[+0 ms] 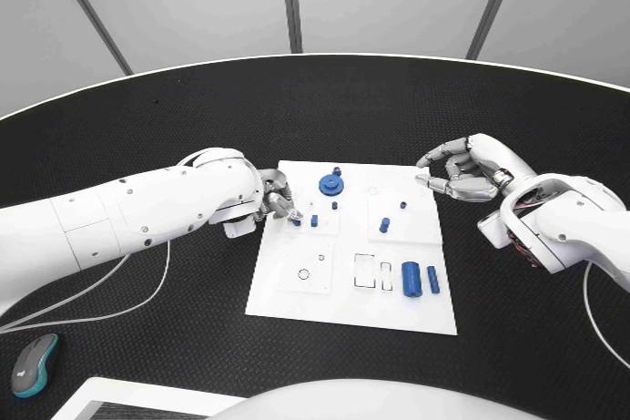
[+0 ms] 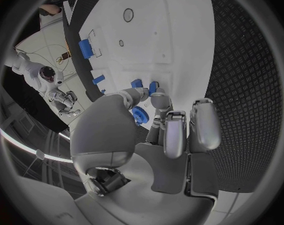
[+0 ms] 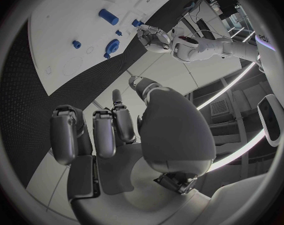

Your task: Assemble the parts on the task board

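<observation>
Several blue parts (image 1: 411, 279); unlabelled task board (image 1: 354, 302)

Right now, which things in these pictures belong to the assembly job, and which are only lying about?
Belong to the job:
- task board
- blue round part
- blue cylinder and blue bar beside it
- small blue peg
- left hand, at the board's left edge
- right hand, off the board, holding nothing

Only lying about:
- grey and teal object near the table's front left

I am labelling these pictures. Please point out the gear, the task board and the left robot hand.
gear (image 1: 331, 184), head view, its round blue top.
task board (image 1: 354, 306), head view, bare white part.
left robot hand (image 1: 276, 201), head view, its middle.
</observation>
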`<move>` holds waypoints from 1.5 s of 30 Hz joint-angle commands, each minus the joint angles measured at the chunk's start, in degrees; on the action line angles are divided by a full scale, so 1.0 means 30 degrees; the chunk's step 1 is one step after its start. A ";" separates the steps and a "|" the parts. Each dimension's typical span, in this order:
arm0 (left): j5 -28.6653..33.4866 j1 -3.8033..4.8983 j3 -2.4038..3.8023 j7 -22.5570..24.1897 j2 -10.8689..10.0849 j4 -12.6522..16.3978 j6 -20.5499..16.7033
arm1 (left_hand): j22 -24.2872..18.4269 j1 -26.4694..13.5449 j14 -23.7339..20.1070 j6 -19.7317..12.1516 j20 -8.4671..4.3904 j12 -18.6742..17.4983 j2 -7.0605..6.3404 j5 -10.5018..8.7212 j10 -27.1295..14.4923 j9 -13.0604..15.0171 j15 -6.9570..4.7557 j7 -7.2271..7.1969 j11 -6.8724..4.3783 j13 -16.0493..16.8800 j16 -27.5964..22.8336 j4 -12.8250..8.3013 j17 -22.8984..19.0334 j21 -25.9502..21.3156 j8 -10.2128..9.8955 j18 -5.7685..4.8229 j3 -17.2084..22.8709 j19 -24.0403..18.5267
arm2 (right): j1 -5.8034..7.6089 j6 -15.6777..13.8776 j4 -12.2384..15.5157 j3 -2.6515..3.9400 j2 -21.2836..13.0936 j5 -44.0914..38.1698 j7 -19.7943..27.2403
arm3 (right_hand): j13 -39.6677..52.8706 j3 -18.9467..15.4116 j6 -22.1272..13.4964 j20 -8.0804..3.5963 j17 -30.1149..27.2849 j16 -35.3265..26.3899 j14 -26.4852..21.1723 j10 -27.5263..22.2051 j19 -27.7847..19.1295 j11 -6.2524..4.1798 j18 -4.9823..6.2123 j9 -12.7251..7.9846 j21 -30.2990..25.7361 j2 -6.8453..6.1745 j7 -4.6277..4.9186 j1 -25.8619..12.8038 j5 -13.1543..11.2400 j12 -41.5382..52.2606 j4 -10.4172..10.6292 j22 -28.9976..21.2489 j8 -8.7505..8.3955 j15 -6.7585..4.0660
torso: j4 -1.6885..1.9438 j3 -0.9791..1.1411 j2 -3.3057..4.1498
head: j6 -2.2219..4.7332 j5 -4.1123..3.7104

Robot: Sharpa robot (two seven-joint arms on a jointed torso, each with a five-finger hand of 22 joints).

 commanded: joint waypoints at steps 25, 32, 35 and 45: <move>-0.0355 0.0000 0.0000 0.0006 0.0077 -0.0142 0.0274 | 0.0030 0.0005 0.1844 0.0051 -0.0004 0.0073 0.0088 0.0099 0.0159 -0.0005 -0.0133 -0.0140 -0.0103 -0.0013 0.0112 -0.2279 0.4354 0.0121 0.0117 -0.0125 0.2386 0.0130 | 0.0000 0.0034 -0.0022 0.0000 0.0042 0.0000 0.0012 | 0.1472 0.0041 -0.0084 -0.0147 0.2943 -0.0098 0.1472 0.0074 0.0981 -0.0014 0.0307 0.0028 -0.0085 -0.0008 -0.0028 0.0171 0.0095 0.0016 0.0120 0.3347 0.0117 -0.0178 | -0.0007 0.0004 -0.0016 | -0.0070 0.0000; -0.0356 0.0000 0.0000 0.0009 0.0120 -0.0214 0.0287 | 0.0030 0.0005 0.1844 0.0051 -0.0004 0.0073 0.0088 0.0099 0.0159 -0.0005 -0.0133 -0.0140 -0.0103 -0.0013 0.0112 -0.2279 0.4354 0.0121 0.0117 -0.0125 0.2386 0.0130 | 0.0000 0.0040 -0.0019 0.0000 0.0038 0.0000 0.0018 | 0.1472 0.0041 -0.0084 -0.0147 0.2943 -0.0098 0.1472 0.0074 0.0981 -0.0014 0.0307 0.0028 -0.0085 -0.0008 -0.0028 0.0171 0.0095 0.0016 0.0120 0.3347 0.0117 -0.0178 | -0.0016 0.0022 -0.0015 | -0.0074 -0.0006; -0.0356 0.0000 0.0000 0.0022 0.0157 -0.0243 0.0299 | 0.0030 0.0005 0.1844 0.0051 -0.0004 0.0073 0.0088 0.0099 0.0159 -0.0005 -0.0133 -0.0140 -0.0103 -0.0013 0.0112 -0.2279 0.4354 0.0121 0.0117 -0.0125 0.2386 0.0130 | 0.0000 0.0044 -0.0016 0.0000 0.0037 0.0000 0.0022 | 0.1472 0.0041 -0.0084 -0.0147 0.2943 -0.0098 0.1472 0.0074 0.0981 -0.0014 0.0307 0.0028 -0.0085 -0.0008 -0.0028 0.0171 0.0095 0.0016 0.0120 0.3347 0.0117 -0.0178 | -0.0016 0.0023 -0.0003 | -0.0091 -0.0037; -0.0356 0.0000 0.0000 0.0032 0.0277 -0.0305 0.0524 | 0.0038 -0.0032 0.1845 0.0057 -0.0006 0.0051 0.0072 0.0088 0.0161 -0.0003 -0.0133 -0.0142 -0.0104 -0.0048 0.0113 -0.2288 0.4355 0.0124 0.0125 -0.0127 0.2429 0.0133 | 0.0000 0.0069 0.0008 0.0000 0.0017 0.0000 0.0015 | 0.1472 0.0041 -0.0084 -0.0147 0.2943 -0.0098 0.1472 0.0074 0.0981 -0.0014 0.0307 0.0028 -0.0085 -0.0008 -0.0028 0.0171 0.0095 0.0016 0.0120 0.3347 0.0117 -0.0178 | -0.0004 0.0006 -0.0002 | -0.0137 -0.0077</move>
